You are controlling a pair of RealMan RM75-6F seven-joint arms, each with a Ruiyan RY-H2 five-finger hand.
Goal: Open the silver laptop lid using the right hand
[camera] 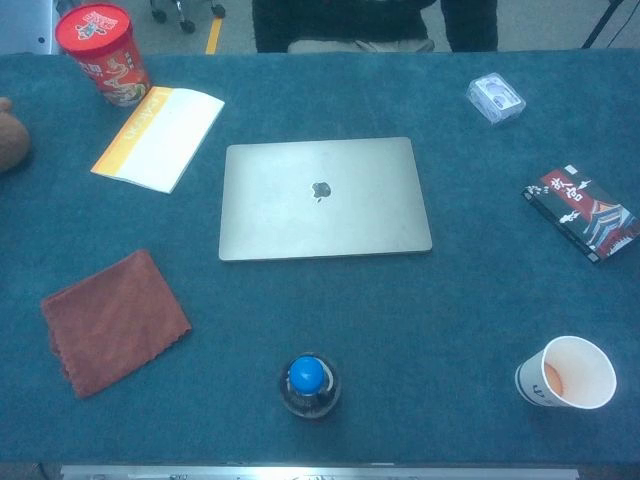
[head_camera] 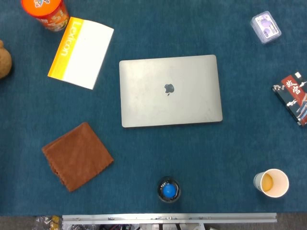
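The silver laptop (head_camera: 170, 90) lies flat with its lid closed in the middle of the blue table, logo facing up. The chest view shows the same laptop (camera: 322, 197) squarely in front of me. Neither of my hands appears in the head view or the chest view.
A white and yellow booklet (head_camera: 81, 51) and a red canister (head_camera: 45, 12) sit at the far left. A brown cloth (head_camera: 76, 155) lies near left. A blue-capped bottle (head_camera: 168, 189) stands at the front. A paper cup (head_camera: 271, 182), a dark box (head_camera: 293, 97) and a small clear box (head_camera: 265, 27) line the right side.
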